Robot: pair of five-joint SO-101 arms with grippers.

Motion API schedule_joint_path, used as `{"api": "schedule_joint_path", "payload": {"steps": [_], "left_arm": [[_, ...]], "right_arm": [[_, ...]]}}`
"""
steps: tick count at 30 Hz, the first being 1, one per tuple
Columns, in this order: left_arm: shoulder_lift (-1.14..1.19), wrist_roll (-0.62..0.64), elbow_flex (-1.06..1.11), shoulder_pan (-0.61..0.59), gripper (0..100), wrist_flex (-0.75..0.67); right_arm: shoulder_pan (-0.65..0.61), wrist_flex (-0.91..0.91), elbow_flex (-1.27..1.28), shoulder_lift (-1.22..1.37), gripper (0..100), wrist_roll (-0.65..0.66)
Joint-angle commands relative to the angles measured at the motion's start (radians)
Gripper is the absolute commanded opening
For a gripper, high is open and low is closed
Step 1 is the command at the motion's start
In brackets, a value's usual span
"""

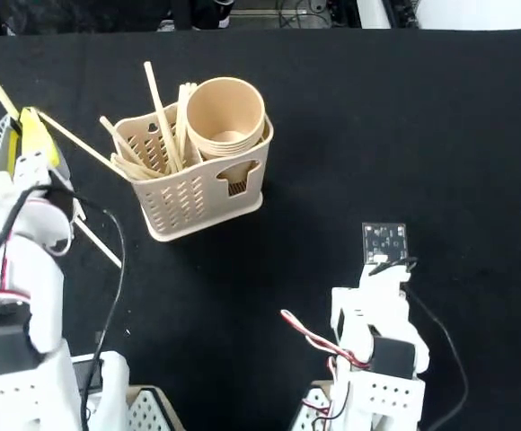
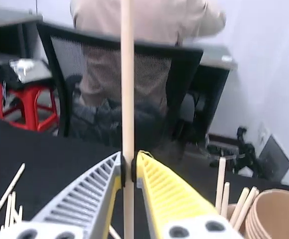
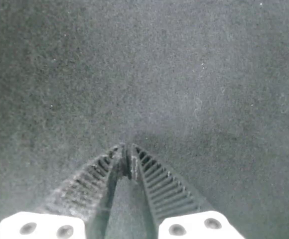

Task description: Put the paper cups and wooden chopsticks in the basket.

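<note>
Left gripper (image 2: 128, 167) pinches one wooden chopstick (image 2: 127, 74) between, apparently, its very fingertips

A black cloth surface (image 1: 404, 135) runs to the far edge, where cables (image 1: 301, 13) lie on the floor. Beyond it stand a black mesh-backed office chair (image 2: 184, 74), a red stool (image 2: 30, 102), a grey desk (image 2: 5, 17) and a plain white wall (image 2: 269, 59).
</note>
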Motion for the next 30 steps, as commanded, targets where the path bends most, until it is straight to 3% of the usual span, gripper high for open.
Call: {"api": "schedule_joint_path", "payload": {"steps": [1,10,15,24,30], "left_arm": [[-0.063,0.044,0.045,0.004,3,-0.089],[-0.259,0.106,0.331,0.01,3,-0.4],[-0.259,0.106,0.349,0.015,3,-0.423],[-0.261,0.097,0.338,0.154,3,-0.43],[-0.249,0.015,0.351,0.222,3,-0.572]], "right_arm": [[-0.011,0.003,-0.008,-0.067,1.3,-0.002],[-0.011,0.003,-0.008,-0.067,1.3,-0.002],[-0.011,0.003,-0.008,-0.067,1.3,-0.002],[-0.011,0.003,-0.008,-0.067,1.3,-0.002],[-0.011,0.003,-0.008,-0.067,1.3,-0.002]]}}
